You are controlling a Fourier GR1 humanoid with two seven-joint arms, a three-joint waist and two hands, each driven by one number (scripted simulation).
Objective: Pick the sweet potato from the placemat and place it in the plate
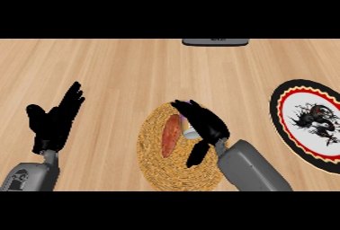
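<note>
Now right hand (207,126) hovers over placemat (154,157), fingers spread beside sweet potato (171,135), ready to grasp; plate (285,130) right of placemat; left hand (54,122) rests open, left of placemat.

kitchen | wooden counter (133,72) | woven placemat (156,166) | decorated plate (292,96)

Even, bright light across the wooden counter (119,81); no hard shadows, no glare.

No text, label or number can be read; the plate (292,96) at the right of the frame bears only a dark figure.
</note>
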